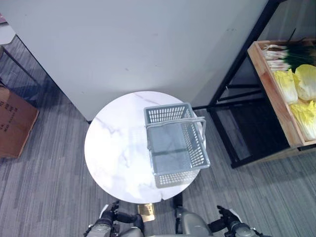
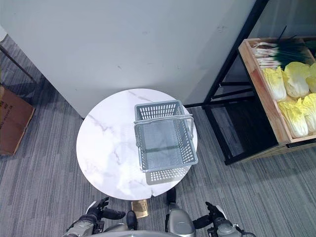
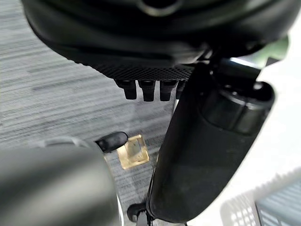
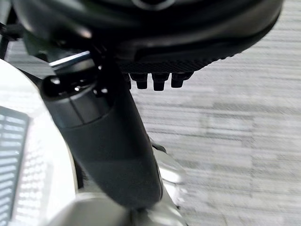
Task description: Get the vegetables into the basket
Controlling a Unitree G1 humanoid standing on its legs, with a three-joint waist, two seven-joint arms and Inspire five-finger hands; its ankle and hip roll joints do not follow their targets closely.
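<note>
the wall [image 1: 128, 44] fills the upper half of the frame, with carpet floor [image 1: 44, 182] around it. at centre sits the round marble worktop [image 1: 116, 148], and on its right part stands the grey basket [image 1: 175, 145], handle upright, with nothing inside. at the right edge a dark rack [image 1: 232, 123] carries a wooden crate [image 2: 266, 98] well apart from the worktop. in the crate lie the vegetables: cabbages [image 2: 295, 96] toward the lower part and scallions [image 2: 276, 52] at its top. a cardboard box [image 1: 15, 123] sits on the floor at the left edge.

at the bottom edge, the left robot hand [image 2: 94, 213] shows lower left and the right robot hand [image 2: 213, 217] lower right, both low beside the worktop, fingers loosely apart and holding nothing.

judging by this, nothing is loaded yet. the risk lies in the gap: the crate is off to the right beyond easy reach, so the robot would likely have to turn or step, and an arm swinging past could clip the basket, which stands close to the worktop's right rim, and push it off. the leafy cabbages look bulky and may slip from a weak grasp.
</note>
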